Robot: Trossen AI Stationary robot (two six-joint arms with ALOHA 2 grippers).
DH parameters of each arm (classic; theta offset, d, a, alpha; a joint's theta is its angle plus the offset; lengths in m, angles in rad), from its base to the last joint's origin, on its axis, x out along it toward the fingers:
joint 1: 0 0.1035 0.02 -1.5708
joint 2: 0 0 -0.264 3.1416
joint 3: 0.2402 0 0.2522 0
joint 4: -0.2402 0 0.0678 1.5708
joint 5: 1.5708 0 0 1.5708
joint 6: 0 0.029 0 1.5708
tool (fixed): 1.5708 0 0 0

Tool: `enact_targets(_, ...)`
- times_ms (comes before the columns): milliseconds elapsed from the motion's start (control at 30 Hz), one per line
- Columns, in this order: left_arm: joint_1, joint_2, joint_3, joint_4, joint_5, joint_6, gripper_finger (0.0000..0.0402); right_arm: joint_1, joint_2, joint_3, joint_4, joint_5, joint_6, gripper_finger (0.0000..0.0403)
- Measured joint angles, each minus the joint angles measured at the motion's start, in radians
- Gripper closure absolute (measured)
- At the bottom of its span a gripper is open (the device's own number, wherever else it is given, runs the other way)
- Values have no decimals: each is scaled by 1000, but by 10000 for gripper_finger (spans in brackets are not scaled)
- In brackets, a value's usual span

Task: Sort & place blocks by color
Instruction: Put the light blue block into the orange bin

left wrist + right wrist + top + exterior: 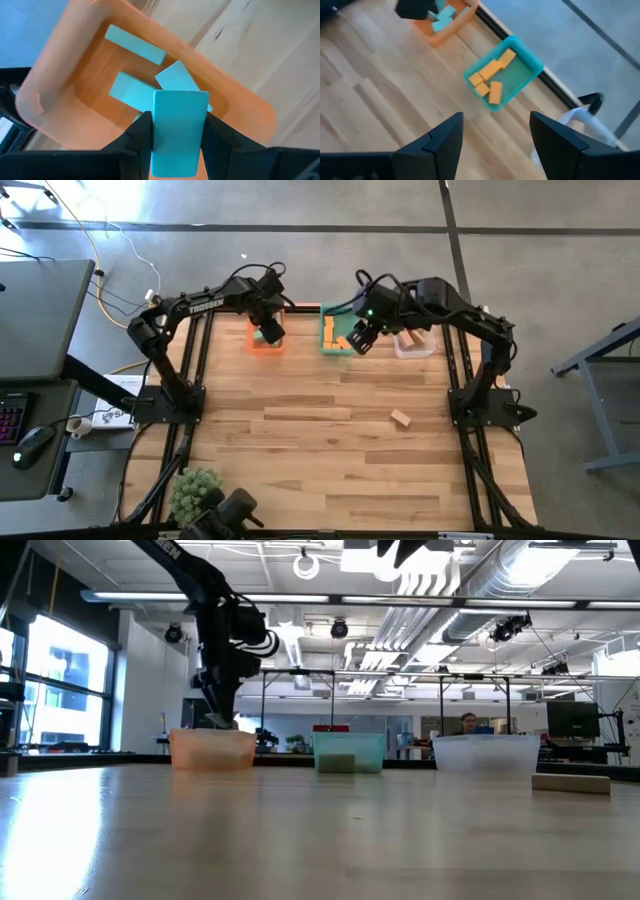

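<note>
Left jaws: we see them pinching a teal block (pixel 179 131) upright between the two dark fingers (pixel 135 137).
Left gripper: we place the left gripper (pixel 270 330) directly above the orange bin (pixel 52 85) at the far edge of the table (pixel 330 450); in the low view it hangs just over that bin's rim.
Orange bin contents: we count at least three more teal blocks (pixel 134 44) lying flat and overlapping on its floor, below the held one.
Right jaws: we see them spread wide with nothing between them.
Right gripper: we find the right gripper (pixel 362 340) raised over the teal bin (pixel 334 332), beside the clear bin (pixel 414 343).
Teal bin contents: we see several orange blocks (pixel 492 75) lying together inside it.
Clear bin: we make out something pale in it from above, but cannot tell what.
Loose block: we see one plain wood block (pixel 401 418) lying alone on the table on the right side, well apart from the bins.
Bins: we see the three standing in a row, orange, teal, clear from left to right.
Near edge: a fuzzy green plant (pixel 194 488) sits at the left corner.
</note>
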Motion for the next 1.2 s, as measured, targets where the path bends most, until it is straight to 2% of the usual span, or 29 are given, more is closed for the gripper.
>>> enact_targets(167,-1,58,0,-3,-3,8,300,75,-3,-64,-1,50,127,187)
enact_targets(433,-2,72,0,1,-38,43,282,170,-45,-394,0,60,394,187)
enact_targets(567,-2,72,0,3,-51,79,276,208,-60,-543,-1,11,515,187)
enact_targets(800,-2,72,0,6,-126,92,272,261,-60,-727,9,-127,590,187)
enact_targets(967,-2,72,0,4,-179,90,271,295,-60,-820,24,-187,600,187)
enact_targets(1200,-3,72,0,-29,-163,65,259,344,-60,-922,70,-277,579,187)
